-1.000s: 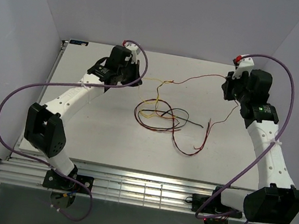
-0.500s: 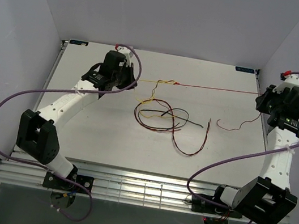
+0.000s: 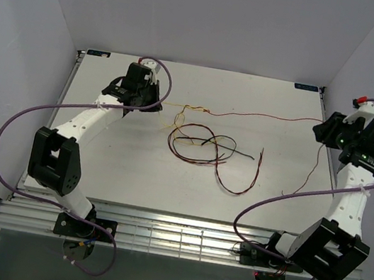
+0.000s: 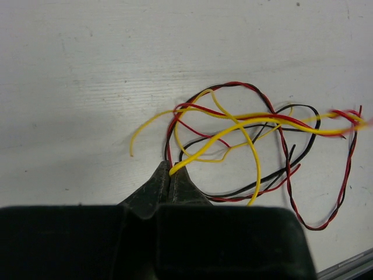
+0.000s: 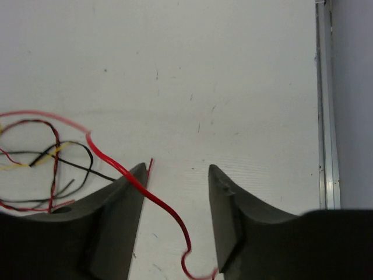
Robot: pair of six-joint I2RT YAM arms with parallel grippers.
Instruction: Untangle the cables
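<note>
The cables lie in a loose red, black and yellow tangle at mid-table. From it a yellow cable leads to my left gripper, which is shut on it; in the top view the left gripper sits at the back left. A red cable sags from the yellow one across to the right side. There my right gripper stands open. In the right wrist view the red cable passes slack between the parted fingers of the right gripper, gripped by neither.
The white table ends at a metal rail just right of my right gripper. Thick purple cables loop off both arms. Grey walls enclose the back and sides.
My right gripper has opened and let go of the red cable, which was pulled taut half a second ago and now hangs slack. The left gripper still holds the yellow cable.
</note>
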